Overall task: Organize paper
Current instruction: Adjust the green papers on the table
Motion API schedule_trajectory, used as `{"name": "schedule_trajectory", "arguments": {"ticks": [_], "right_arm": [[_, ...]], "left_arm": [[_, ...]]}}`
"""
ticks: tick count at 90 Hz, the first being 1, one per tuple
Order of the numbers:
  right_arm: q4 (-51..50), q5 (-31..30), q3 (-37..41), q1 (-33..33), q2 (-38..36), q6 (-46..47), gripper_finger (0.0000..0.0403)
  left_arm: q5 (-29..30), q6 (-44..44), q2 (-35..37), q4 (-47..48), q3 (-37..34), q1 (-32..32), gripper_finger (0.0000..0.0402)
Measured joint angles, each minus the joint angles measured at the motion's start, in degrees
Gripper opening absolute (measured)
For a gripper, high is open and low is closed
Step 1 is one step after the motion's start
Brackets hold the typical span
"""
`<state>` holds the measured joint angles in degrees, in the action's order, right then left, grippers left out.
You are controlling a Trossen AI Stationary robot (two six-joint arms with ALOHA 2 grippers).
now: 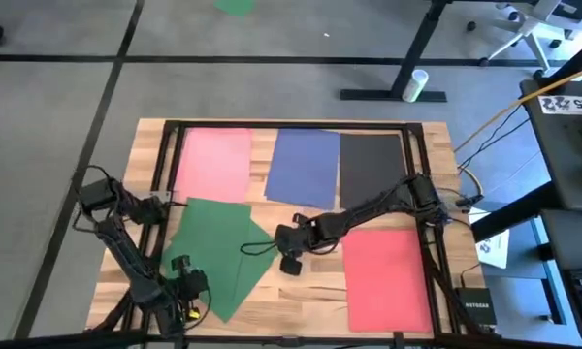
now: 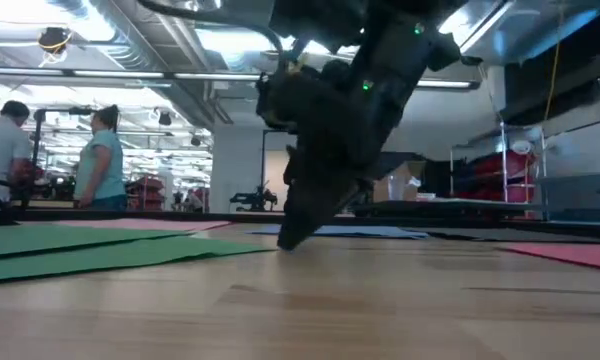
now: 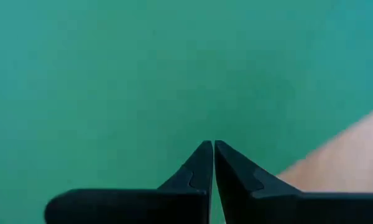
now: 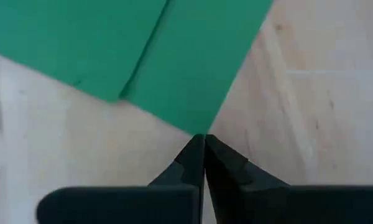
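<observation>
From above, the wooden desk [image 1: 301, 291] carries coloured sheets of paper: a pink sheet [image 1: 213, 163], a blue sheet [image 1: 305, 167] and a black sheet [image 1: 371, 167] side by side along the far edge, a red sheet [image 1: 388, 276] at the near right, and two overlapping green sheets [image 1: 213, 247] at the near left. The left gripper [image 1: 184, 289] sits over the near part of the green sheets. The right gripper [image 1: 279, 250] reaches across from the right to the green sheets' right corner.

In the low view, the right gripper [image 2: 285, 240] points down with its tip touching the desk at the green sheets' [image 2: 90, 250] edge. Two people [image 2: 100, 160] stand in the room behind.

The left wrist view shows that arm's fingers [image 3: 199, 168] clenched together, tips close over green paper [image 3: 143, 74], with bare desk at one side.

The right wrist view shows its fingers [image 4: 193, 158] pressed closed, tips meeting right at the corner of a green sheet [image 4: 193, 68]; whether paper is pinched between them cannot be told.
</observation>
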<state>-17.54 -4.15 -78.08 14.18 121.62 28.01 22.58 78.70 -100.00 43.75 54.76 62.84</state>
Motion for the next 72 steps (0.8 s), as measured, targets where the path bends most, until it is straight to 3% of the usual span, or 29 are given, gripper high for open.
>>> {"name": "schedule_trajectory", "arguments": {"ticks": [43, 72], "right_arm": [[6.39, 5.52, -0.66, 2.34, 0.59, 2.29, 0.0], [5.53, 5.45, -0.68, 6.16, 0.26, 4.57, 0.0]], "left_arm": [[0.32, -3.08, -2.16, -5.61, 0.17, -3.65, 0.0], [-1.66, -9.86, -2.61, -5.67, 6.42, -3.58, 0.0]]}}
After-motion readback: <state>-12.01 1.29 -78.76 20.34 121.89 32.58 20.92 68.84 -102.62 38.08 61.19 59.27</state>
